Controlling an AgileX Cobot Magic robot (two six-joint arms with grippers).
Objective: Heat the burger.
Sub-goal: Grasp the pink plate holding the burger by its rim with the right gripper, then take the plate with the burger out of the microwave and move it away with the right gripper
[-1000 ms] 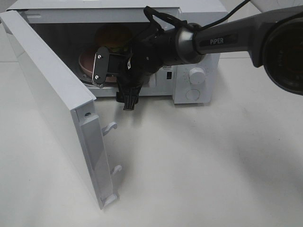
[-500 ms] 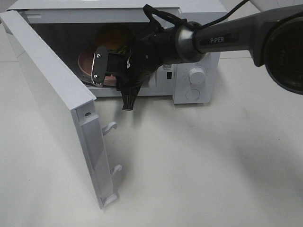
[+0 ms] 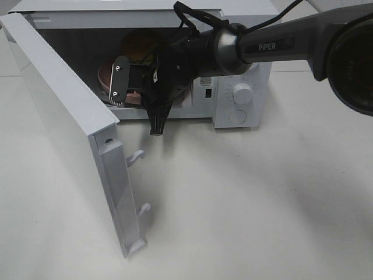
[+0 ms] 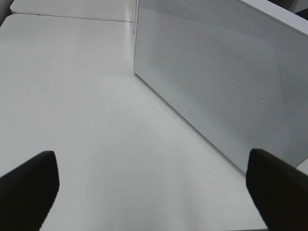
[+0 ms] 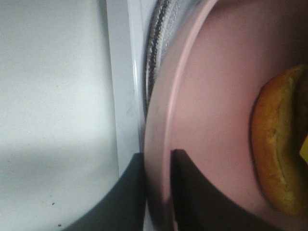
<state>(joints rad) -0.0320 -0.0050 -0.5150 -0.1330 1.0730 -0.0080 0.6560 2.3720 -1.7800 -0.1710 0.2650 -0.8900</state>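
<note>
At nine o'clock the microwave door (image 3: 70, 125) stands swung open. My left claw (image 4: 154, 185) gapes wide over the bare table (image 4: 72, 96) beside it. At twelve, my right claw (image 5: 158, 192) pinches the pink plate (image 5: 211, 110) rim inside the microwave (image 3: 233, 64); the burger (image 5: 279, 149) sits on that plate.

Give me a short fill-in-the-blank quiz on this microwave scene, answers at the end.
1. The burger sits on a pink ____ inside the microwave.
2. The microwave door stands ____.
3. The right gripper is closed on the plate's ____.
4. The left gripper, over bare table, holds ____.

Answers: plate; open; rim; nothing
</note>
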